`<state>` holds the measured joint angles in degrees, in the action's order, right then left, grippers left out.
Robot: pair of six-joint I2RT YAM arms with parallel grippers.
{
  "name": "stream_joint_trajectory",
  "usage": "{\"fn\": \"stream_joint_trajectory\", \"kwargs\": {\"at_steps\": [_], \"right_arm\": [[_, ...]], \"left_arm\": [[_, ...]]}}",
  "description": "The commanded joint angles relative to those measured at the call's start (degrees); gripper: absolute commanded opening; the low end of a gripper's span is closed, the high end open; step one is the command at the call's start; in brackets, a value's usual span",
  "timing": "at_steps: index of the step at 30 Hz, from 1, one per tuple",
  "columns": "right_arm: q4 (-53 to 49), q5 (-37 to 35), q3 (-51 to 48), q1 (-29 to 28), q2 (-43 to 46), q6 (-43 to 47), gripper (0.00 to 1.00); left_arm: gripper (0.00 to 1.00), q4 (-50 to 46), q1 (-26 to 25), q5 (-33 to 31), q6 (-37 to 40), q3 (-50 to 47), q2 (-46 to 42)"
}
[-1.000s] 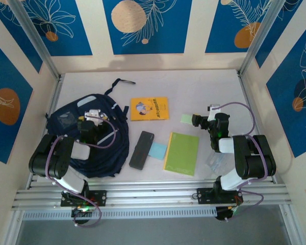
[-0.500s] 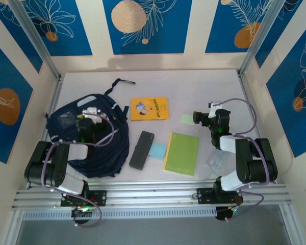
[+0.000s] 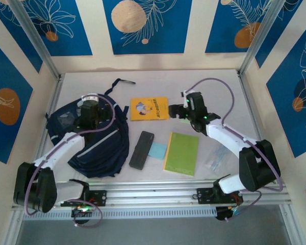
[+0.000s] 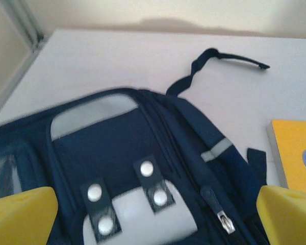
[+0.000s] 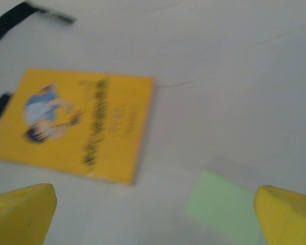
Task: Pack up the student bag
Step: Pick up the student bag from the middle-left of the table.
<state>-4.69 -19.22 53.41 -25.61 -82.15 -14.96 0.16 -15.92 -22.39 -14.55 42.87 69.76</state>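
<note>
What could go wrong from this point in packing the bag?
The student bag looks zipped shut; the open left gripper may slip off its small zipper pull. The open right gripper hovers between the yellow book and a pale green note, both flat on the table, so it might shove the book rather than pinch it.

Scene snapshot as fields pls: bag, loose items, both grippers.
bag: student bag lying flat, left side; zip looks closed
loose: yellow book, black case, blue note, green notebook, pale green note, clear packet
left: left gripper open, empty, above bag top
right: right gripper open, empty, over gap between yellow book and pale green note
</note>
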Motion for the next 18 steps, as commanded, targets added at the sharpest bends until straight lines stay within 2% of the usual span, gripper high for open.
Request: {"fn": "stream_joint_trajectory", "kwargs": {"at_steps": [1, 4, 8, 13, 18], "right_arm": [[-12.61, 4.38, 6.90, -6.38, -4.48, -7.05, 1.00], [-13.51, 12.19, 12.41, -10.92, -9.78, -11.67, 0.96], [-8.26, 22.02, 16.47, -15.01, -16.64, -16.25, 0.88], [-6.05, 25.80, 22.58, -18.40, -25.92, -19.52, 0.83], [-1.08, 30.03, 25.49, -18.82, -32.87, -24.41, 0.73]], "left_arm": [[1.00, -19.37, -0.23, 2.90, -12.57, 0.47, -3.77], [1.00, -22.87, -0.24, 5.58, -17.29, -2.66, -7.66], [1.00, -27.37, -0.21, 7.36, -19.98, -6.01, -12.23], [1.00, -31.30, -0.16, 8.04, -19.71, -8.47, -16.71], [1.00, -31.69, -0.16, 8.47, -19.12, -9.96, -18.78]]}}
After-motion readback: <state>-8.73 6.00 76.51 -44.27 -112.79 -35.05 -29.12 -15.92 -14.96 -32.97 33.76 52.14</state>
